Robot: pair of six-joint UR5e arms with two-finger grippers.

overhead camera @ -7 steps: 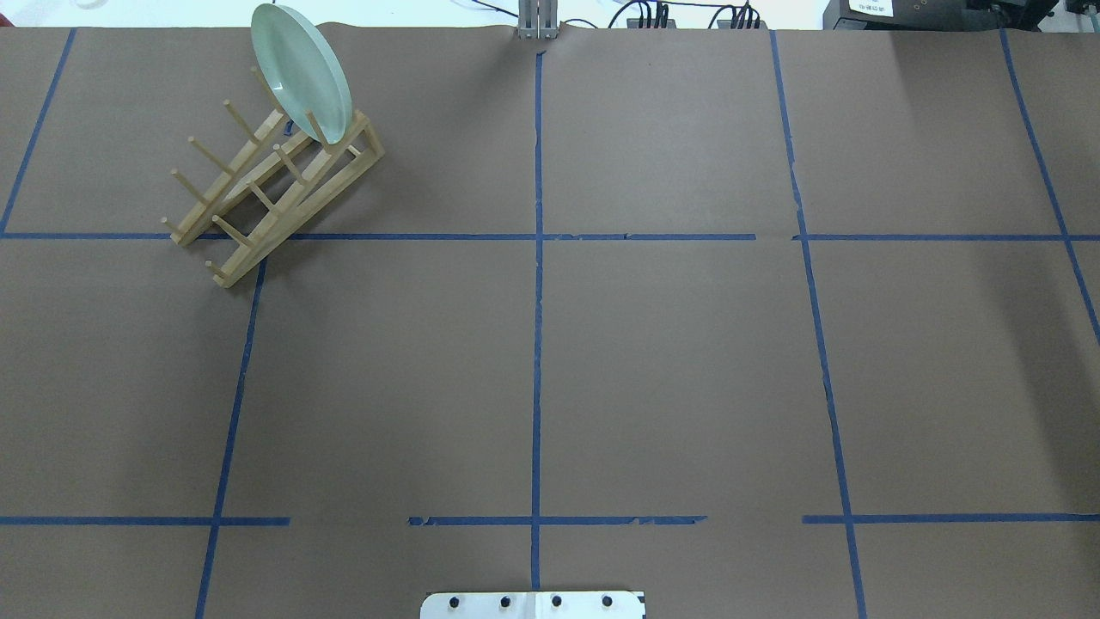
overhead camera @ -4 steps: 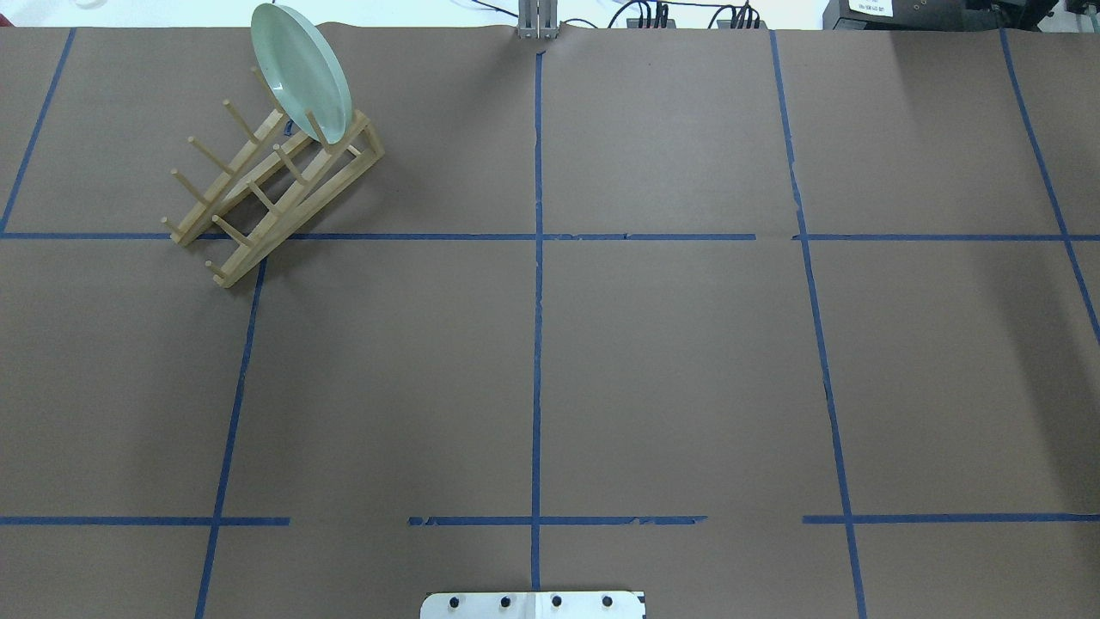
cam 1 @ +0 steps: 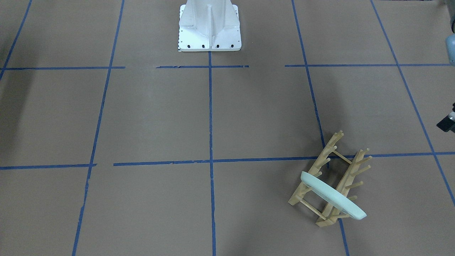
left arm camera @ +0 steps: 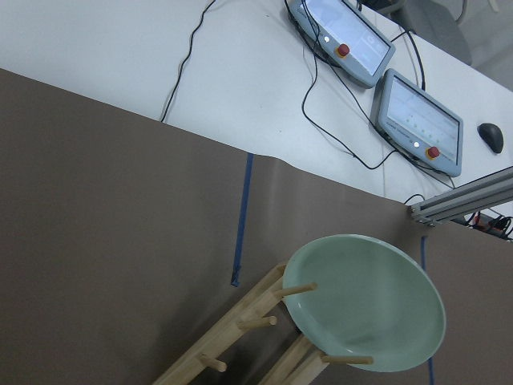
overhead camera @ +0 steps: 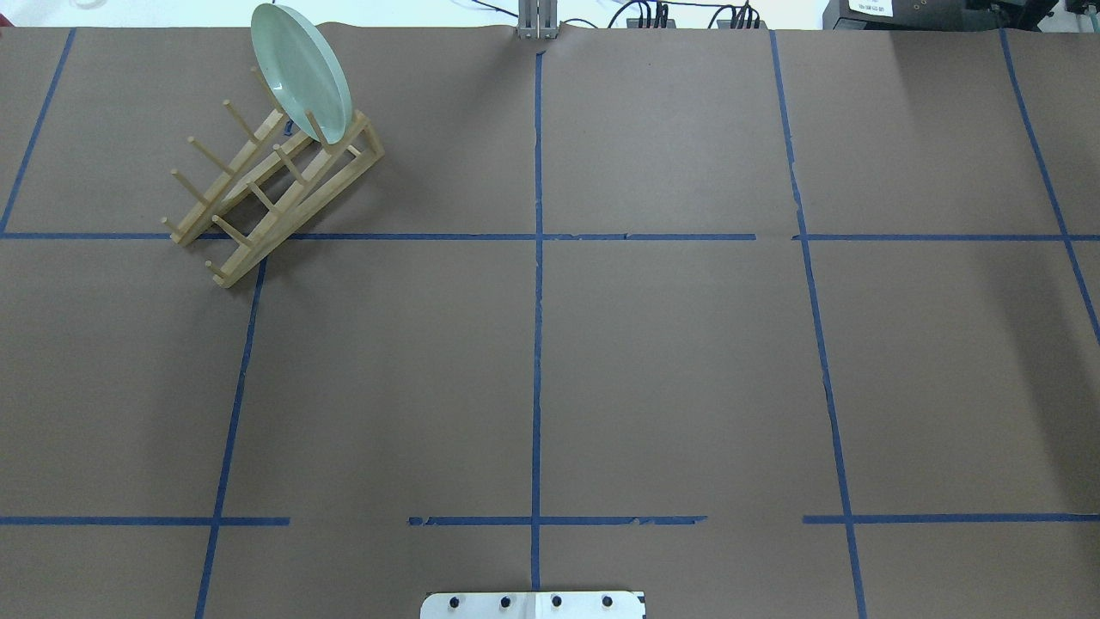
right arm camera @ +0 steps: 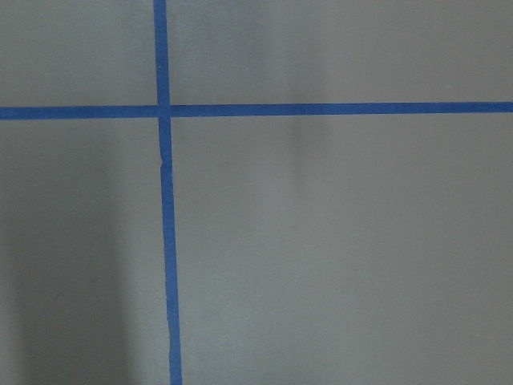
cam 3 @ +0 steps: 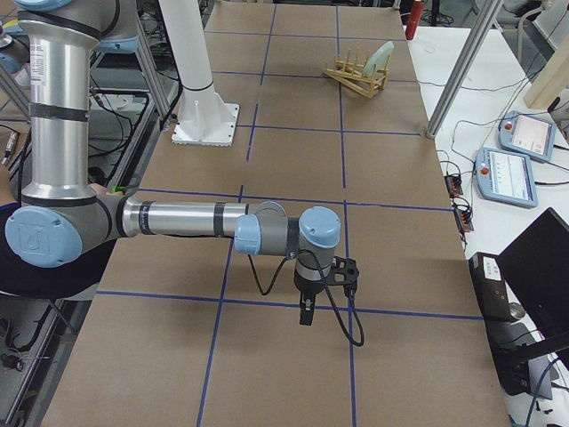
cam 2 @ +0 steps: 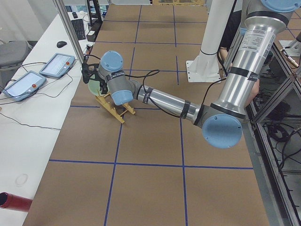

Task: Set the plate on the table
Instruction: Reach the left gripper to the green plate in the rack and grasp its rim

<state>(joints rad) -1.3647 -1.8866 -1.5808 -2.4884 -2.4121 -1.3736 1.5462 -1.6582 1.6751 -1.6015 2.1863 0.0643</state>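
The pale mint-green plate (overhead camera: pixel 301 73) stands on edge in the end slot of the light wooden peg rack (overhead camera: pixel 258 189), at the far left of the brown-paper table (overhead camera: pixel 670 361). It also shows in the front-facing view (cam 1: pixel 332 195) and the left wrist view (left arm camera: pixel 365 301). In the exterior left view my left gripper (cam 2: pixel 86 75) hangs close beside the plate (cam 2: pixel 94 87); it is open. My right gripper (cam 3: pixel 307 311) shows only in the exterior right view, far from the rack, over a blue tape cross; it is open.
The white robot base (cam 1: pixel 209 28) stands at the table's near middle edge. Beyond the rack, a white side table holds two teach pendants (left arm camera: pixel 377 80) and cables. An aluminium post (cam 2: pixel 70 28) rises near the rack. A red cylinder (cam 2: pixel 14 201) lies on the side table.
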